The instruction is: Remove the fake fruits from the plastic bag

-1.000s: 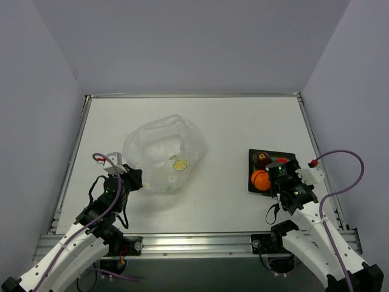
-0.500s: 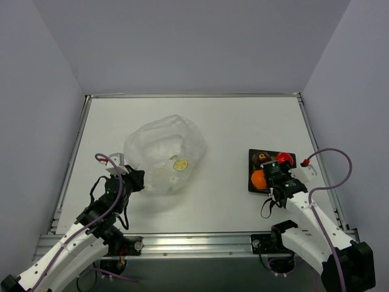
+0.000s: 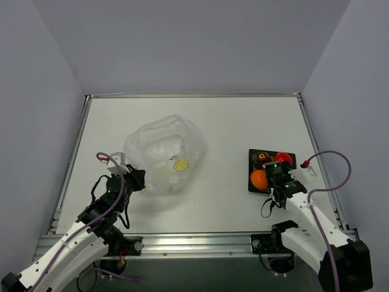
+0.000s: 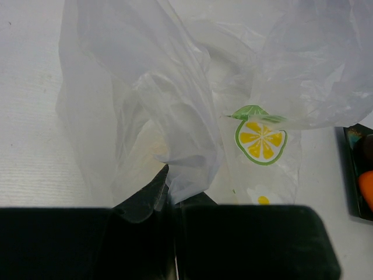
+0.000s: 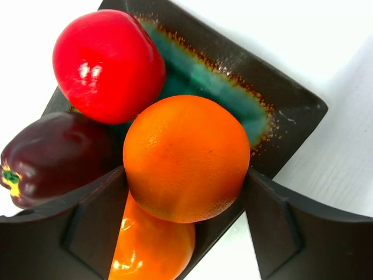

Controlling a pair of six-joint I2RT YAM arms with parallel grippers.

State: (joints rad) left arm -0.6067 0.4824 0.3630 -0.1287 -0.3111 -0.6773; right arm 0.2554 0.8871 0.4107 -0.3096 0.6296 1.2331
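R claw point(image 5: 185, 181) grips orange fruit point(image 5: 186, 154) over right-side tray point(image 5: 282, 99), I judge for release among other fruits point(image 5: 108, 64); L claw point(image 4: 173, 205) pinches bag point(image 4: 175, 87) fold, anchoring it.

— Where do the 4 fruits point(image 3: 259, 178) sit?
— Bunched, touching, near 4 o'clock: red fruit point(image 5: 108, 64), maroon fruit point(image 5: 55, 157), orange ball point(image 5: 186, 157) beside second orange ball point(image 5: 152, 248).
— And the bag point(image 3: 164, 152)?
— Crumpled, translucent, 9 o'clock; apparently empty.

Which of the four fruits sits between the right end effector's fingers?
The front orange fruit, flanked by both fingers; the second orange is hidden partly by it, the red fruit and maroon fruit beside on the tray.
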